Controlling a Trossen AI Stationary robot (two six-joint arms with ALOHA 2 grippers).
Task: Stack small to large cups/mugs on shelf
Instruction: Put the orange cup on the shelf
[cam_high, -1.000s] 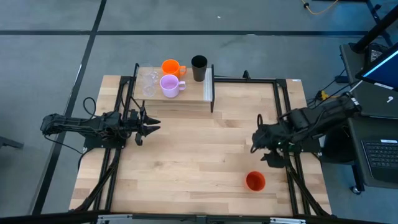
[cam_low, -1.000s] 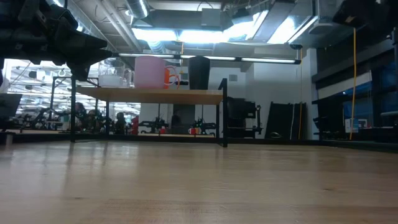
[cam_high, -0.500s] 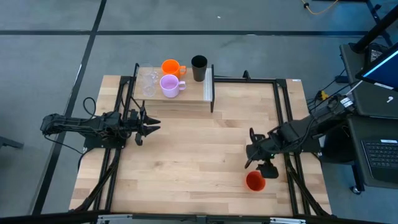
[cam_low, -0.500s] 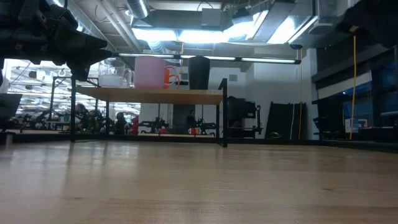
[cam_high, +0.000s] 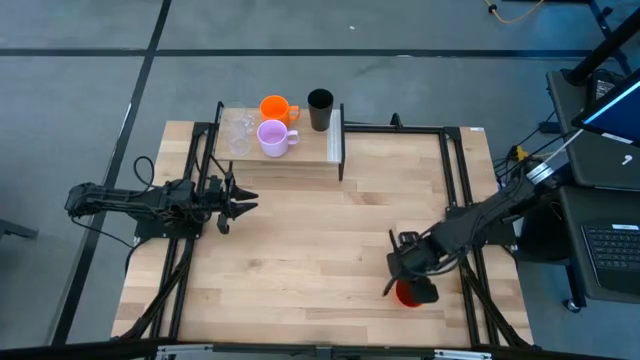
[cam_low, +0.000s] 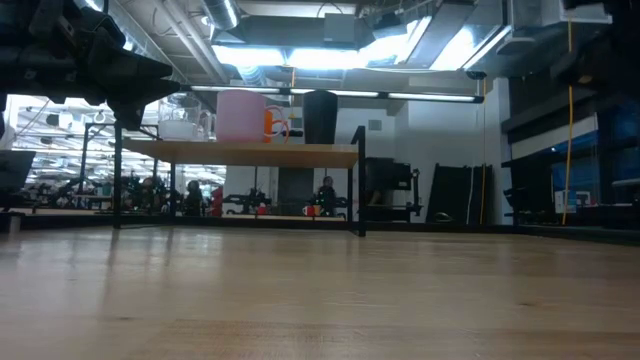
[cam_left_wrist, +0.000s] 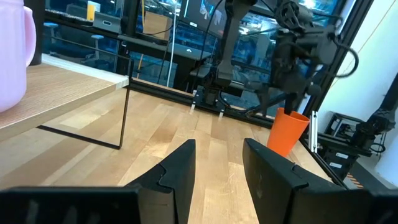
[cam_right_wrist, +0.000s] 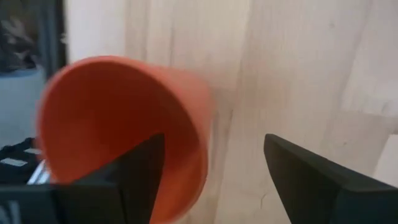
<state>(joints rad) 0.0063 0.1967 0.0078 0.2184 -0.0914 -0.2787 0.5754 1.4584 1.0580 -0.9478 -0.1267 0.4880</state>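
Observation:
The red-orange handleless cup (cam_high: 411, 294) stands upright on the tabletop near the near right corner; it also shows in the left wrist view (cam_left_wrist: 288, 130). My right gripper (cam_high: 400, 283) is open just above it. In the right wrist view (cam_right_wrist: 214, 163) one finger is over the cup's hollow (cam_right_wrist: 106, 118) and the other is outside its wall. On the shelf (cam_high: 310, 152) stand two clear glasses (cam_high: 239, 131), the orange mug (cam_high: 274, 108), the lilac mug (cam_high: 272, 138) and the black tumbler (cam_high: 320, 109). My left gripper (cam_high: 246, 205) waits open at the table's left.
Black metal frame rails (cam_high: 452, 160) run along both sides of the table. The shelf stands at the far edge on thin black legs (cam_low: 360, 185). Bare wood lies between the shelf and the cup.
My right gripper has gone toward the table's near edge and a little left, and come down over the red-orange cup. The cup has stayed in place.

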